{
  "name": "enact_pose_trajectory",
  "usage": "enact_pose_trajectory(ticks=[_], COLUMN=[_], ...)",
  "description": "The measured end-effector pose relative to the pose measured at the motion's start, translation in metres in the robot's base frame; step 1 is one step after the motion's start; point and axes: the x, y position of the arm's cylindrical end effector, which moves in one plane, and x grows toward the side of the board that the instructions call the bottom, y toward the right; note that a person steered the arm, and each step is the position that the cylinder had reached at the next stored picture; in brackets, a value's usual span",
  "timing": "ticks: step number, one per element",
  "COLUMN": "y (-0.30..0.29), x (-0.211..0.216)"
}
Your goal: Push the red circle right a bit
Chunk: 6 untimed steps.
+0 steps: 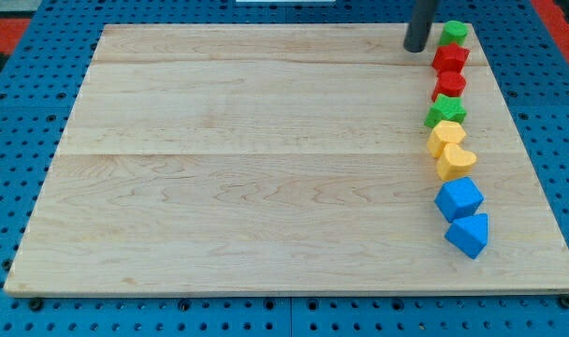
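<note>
Red circle (449, 85) untouched in the desk's (247, 168) right-hand column; rod tip (415, 47) up-left, apart; no end effector, push pending.

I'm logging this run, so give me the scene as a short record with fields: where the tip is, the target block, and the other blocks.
tip: my tip at the view's top right, left of the green block
target: red circle, below the red star
tip to target: apart, tip above and left of it
column below: green star, two yellow blocks, blue cube, blue triangle
surface: wooden board
</note>
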Motion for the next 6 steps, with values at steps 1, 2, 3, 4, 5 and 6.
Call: enact_pose_trajectory(ticks=[1, 2, 3, 4, 5, 6], y=[-0.007, -0.007, -0.019, -0.025, -0.012, -0.006], x=[0.0, 0.0, 0.017, 0.051, 0.076, 0.081])
